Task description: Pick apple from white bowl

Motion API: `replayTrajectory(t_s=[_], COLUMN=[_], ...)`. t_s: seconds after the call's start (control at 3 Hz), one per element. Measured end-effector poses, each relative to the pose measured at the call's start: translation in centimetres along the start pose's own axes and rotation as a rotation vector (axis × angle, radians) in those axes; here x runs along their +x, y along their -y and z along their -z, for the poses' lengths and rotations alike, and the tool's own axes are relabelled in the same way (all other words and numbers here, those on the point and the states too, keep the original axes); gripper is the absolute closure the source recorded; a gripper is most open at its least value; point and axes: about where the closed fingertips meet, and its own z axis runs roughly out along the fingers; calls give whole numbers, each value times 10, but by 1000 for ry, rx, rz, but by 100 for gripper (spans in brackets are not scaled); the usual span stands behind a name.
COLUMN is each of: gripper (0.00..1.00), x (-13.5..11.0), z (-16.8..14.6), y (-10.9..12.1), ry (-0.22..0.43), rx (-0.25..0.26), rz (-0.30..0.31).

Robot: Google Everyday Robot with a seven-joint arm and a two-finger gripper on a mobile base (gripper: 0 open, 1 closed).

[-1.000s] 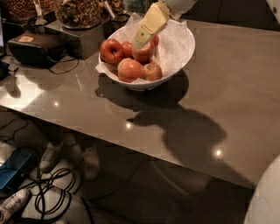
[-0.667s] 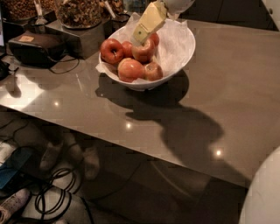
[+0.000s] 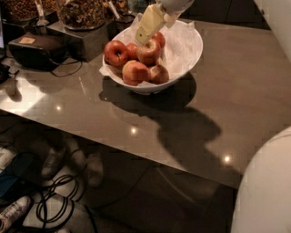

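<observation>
The white bowl [image 3: 184, 50] stands at the back of the grey table, lined with crinkled white paper. It holds several apples. The apple [image 3: 149, 51], red-orange with a yellowish stem dimple, sits on top in the middle of the pile. My gripper [image 3: 142, 38], cream-coloured, comes down from the top of the view, its tip right at the apple's upper left side. A darker glossy red apple [image 3: 116, 53] lies at the left, a larger orange-pink one [image 3: 134, 72] at the front.
A black box with cables [image 3: 35, 49] sits on the table's left. Containers of snacks [image 3: 82, 12] stand behind the bowl. My white body [image 3: 268, 191] fills the lower right. Cables and shoes [image 3: 54, 159] lie on the floor beyond the table's front edge.
The gripper has stayed over the middle apple, its tip edging slightly left and up in the view. The apples and bowl have not moved.
</observation>
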Motion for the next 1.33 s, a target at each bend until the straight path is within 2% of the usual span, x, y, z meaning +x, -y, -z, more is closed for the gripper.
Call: replayTrajectory(t_s=[0.33, 0.67, 1.33], gripper=[27, 22, 24], x=[-4, -6, -8], z=[-11, -20, -36], y=[0, 1, 6], ry=[-18, -34, -69], rx=[6, 13, 29], rz=[2, 4, 1])
